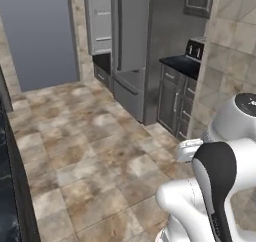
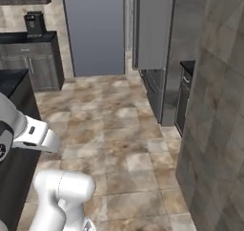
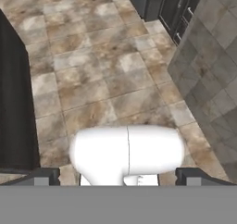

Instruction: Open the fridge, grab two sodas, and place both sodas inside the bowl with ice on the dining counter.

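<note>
The white arm (image 1: 215, 186) is folded close over its base, its dark-jointed elbow raised at the lower right of the left base view and a pale link (image 2: 35, 137) reaching out at the lower left of the right base view. In the hand view, the gripper (image 3: 118, 176) points downward (fingers (image 3: 44, 176) spread wide apart), holding nothing.

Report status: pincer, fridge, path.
Pincer open, empty, over the floor. Fridge ahead, a door open, white shelves showing. Nothing on the floor between.
</note>
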